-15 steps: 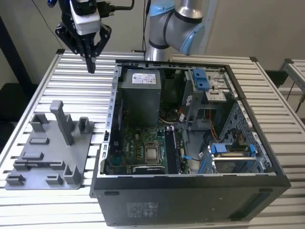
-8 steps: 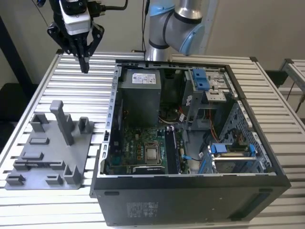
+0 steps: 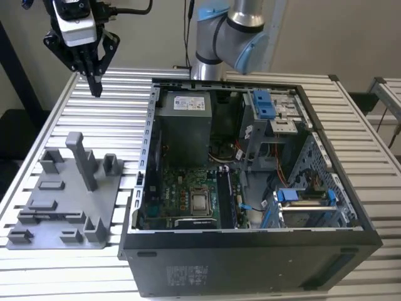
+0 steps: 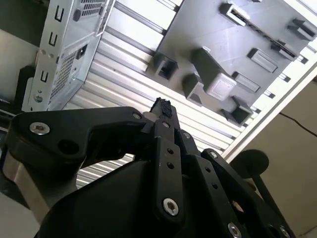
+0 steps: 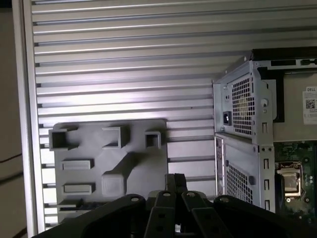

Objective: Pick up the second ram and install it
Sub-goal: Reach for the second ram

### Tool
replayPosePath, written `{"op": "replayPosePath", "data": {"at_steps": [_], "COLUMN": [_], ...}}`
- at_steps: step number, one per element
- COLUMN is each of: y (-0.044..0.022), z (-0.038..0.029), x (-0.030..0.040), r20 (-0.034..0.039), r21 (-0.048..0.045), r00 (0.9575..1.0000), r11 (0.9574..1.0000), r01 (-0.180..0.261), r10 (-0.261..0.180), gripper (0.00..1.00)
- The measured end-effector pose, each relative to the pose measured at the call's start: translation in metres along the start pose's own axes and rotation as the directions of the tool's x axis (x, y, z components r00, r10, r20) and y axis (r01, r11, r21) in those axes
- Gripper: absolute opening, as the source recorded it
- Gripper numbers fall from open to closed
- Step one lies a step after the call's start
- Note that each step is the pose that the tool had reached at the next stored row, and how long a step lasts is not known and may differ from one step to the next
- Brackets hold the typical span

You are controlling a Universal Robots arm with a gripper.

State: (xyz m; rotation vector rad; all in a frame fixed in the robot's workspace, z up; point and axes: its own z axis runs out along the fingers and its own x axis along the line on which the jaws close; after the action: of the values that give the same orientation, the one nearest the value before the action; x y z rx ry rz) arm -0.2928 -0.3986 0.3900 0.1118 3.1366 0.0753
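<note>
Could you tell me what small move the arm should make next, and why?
Probably carry the gripper toward the fixture plate and down over the second ram, which seems to stand on edge in the plate's long slot. The jaws look shut and empty, hanging well above the table.

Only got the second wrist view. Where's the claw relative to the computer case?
Observer: In the exterior view the shut claw hangs outside the case, on the exterior view's left, high over the table.
Operator: Touching the grey plate?
Observer: No. It's well clear of the plate and its tall post.
Operator: Case open?
Observer: Yes, open on top; the circuit board and processor socket lie exposed.
</note>
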Motion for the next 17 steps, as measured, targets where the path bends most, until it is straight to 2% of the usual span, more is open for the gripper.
{"op": "replayPosePath", "data": {"at_steps": [3,10,17], "y": [-0.0006,-0.0011,-0.0013], "z": [0.0003,0.0013,0.0018], "x": [0.0082,0.0198,0.0380], "r20": [-0.0002,-0.0015,-0.0021], "r21": [0.0001,0.0000,0.0000], "r00": [1.0000,0.9995,0.9991], "r11": [1.0000,0.9995,0.9991], "r01": [0.004,0.032,0.043], "r10": [-0.004,-0.032,-0.043], "gripper": [0.11,0.11,0.11]}}
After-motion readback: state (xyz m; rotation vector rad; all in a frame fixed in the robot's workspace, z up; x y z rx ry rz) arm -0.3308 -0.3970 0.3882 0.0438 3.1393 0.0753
